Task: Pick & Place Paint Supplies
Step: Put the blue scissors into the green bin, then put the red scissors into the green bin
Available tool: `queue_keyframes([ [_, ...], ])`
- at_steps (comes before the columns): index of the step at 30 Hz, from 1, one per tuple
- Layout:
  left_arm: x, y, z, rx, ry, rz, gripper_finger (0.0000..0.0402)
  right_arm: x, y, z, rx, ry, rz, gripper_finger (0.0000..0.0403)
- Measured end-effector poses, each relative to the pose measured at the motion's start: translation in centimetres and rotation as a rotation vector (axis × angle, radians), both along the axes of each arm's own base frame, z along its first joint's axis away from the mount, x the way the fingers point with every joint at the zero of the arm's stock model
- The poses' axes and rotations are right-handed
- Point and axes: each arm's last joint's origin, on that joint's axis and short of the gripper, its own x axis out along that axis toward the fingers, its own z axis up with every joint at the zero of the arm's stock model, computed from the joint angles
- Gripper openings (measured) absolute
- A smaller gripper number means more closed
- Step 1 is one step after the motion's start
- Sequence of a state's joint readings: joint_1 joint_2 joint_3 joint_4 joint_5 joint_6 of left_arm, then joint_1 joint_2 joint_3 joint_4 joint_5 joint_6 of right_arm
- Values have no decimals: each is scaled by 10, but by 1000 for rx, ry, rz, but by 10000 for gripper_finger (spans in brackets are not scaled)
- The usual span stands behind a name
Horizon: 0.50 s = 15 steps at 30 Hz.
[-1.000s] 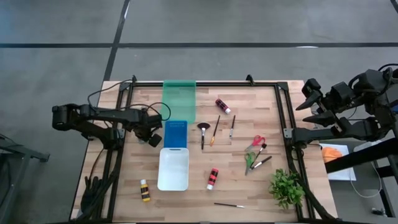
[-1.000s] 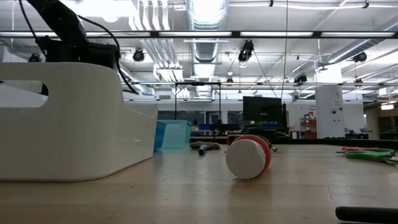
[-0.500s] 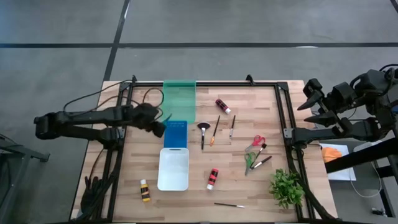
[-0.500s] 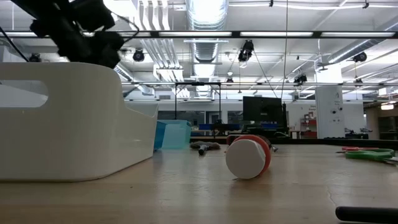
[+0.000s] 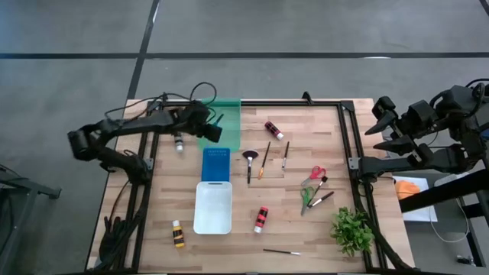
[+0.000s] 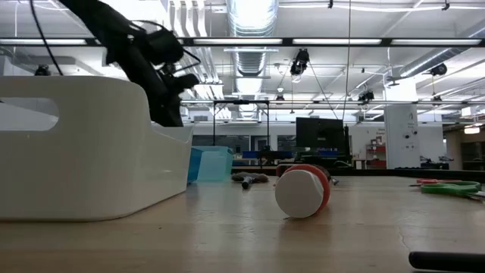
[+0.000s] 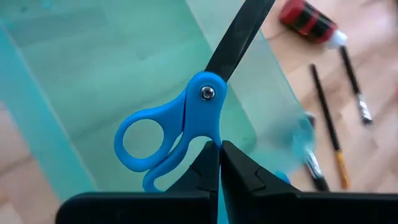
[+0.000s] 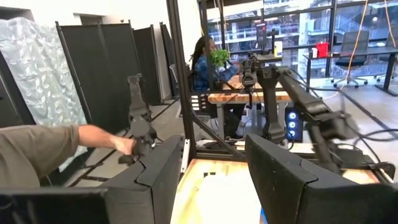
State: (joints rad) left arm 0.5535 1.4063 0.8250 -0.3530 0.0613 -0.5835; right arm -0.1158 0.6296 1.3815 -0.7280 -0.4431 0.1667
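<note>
Key relation: left gripper [image 7: 219, 163] hangs over the green tray [image 5: 226, 130] at the worktop's far edge; blue scissors [image 7: 180, 127] in its grip sit right above the tray floor, so the drop is straight down.
Scissors axis: dark blades point away from the gripper across the tray, loops back by the fingers.
L gripper state: fingers pressed together, pinching a blue handle loop, per the left wrist view.
R gripper state: right gripper [image 5: 387, 126] parked off the worktop's right edge, fingers partly spread, nothing between them; way farther from the tray than the L arm.
Tray row: blue tray [image 5: 215, 164] next toward the near edge, then white tray [image 5: 213, 208].
Other supplies: red-band bottle [image 5: 273, 130] just right of the green tray; brushes [image 5: 263, 160] mid-worktop; red scissors [image 5: 317, 173] and green scissors [image 5: 306, 198] toward the right edge; orange-band bottle [image 5: 261, 219] and yellow-band bottle [image 5: 178, 233] by the near edge.
Worktop: pale wood planks [image 5: 306, 237], black rail frame; plant [image 5: 352, 231] at the near right corner.
Room: grey floor around; a person's arm [image 8: 59, 146] shows in the right wrist view, well clear.
Judgement: looks like a release over the green tray comes next.
</note>
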Motion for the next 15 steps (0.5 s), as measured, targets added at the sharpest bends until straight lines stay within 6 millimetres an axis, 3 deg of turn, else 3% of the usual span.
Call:
queue_keyframes([
  [7, 22, 18, 4, 15, 3, -94, 68, 0, 0, -1, 37, 23, 1, 178],
  [12, 20, 17, 15, 43, -17, -115, 96, 1, 0, -7, 43, 82, -1, 178],
  [15, 16, 13, 32, 85, -87, -152, 99, 5, -1, -13, 46, 130, -25, 178],
])
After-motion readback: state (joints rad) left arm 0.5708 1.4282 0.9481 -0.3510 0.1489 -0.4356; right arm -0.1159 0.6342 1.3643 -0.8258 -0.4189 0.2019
